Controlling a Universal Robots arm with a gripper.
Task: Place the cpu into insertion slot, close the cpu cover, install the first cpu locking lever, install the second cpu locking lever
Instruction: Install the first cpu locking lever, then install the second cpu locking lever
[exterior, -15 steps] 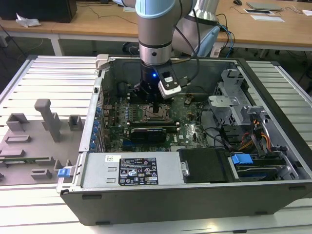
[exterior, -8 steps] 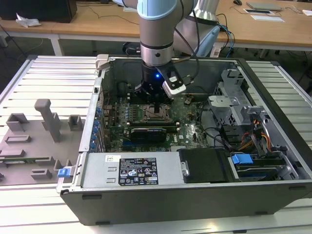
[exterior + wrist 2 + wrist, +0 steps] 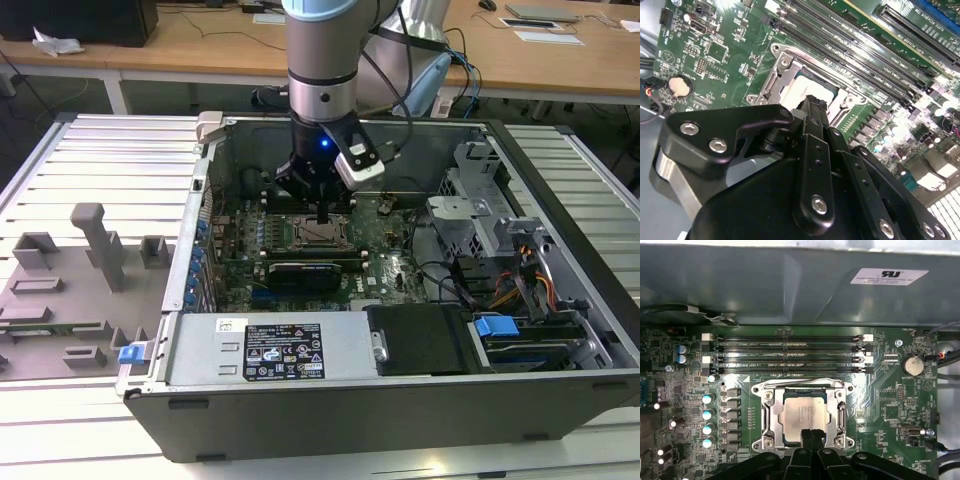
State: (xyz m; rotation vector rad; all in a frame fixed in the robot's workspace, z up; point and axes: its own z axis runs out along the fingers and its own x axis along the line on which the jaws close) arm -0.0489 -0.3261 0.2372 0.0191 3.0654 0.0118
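The cpu [image 3: 801, 412] lies in the socket on the green motherboard, its pale metal top showing through the window of the cpu cover [image 3: 768, 415]. The silver cover frame lies flat over the socket. My gripper [image 3: 811, 436] hangs just above the socket's edge, its two black fingers pressed together with nothing between them. In the second wrist view the fingertips [image 3: 813, 106] sit over the pale cpu [image 3: 792, 92], with the cover frame [image 3: 781, 64] beyond. The exterior view has the gripper [image 3: 322, 216] reaching down into the open computer case right above the cpu [image 3: 322, 235].
Memory slots [image 3: 790, 355] run alongside the socket, with a coin battery [image 3: 912, 365] and a row of capacitors [image 3: 707, 415] on either flank. The case wall [image 3: 790, 280] rises behind. A power supply [image 3: 270, 350], a drive cage [image 3: 480, 220] and a grey fixture plate [image 3: 70, 290] surround the board.
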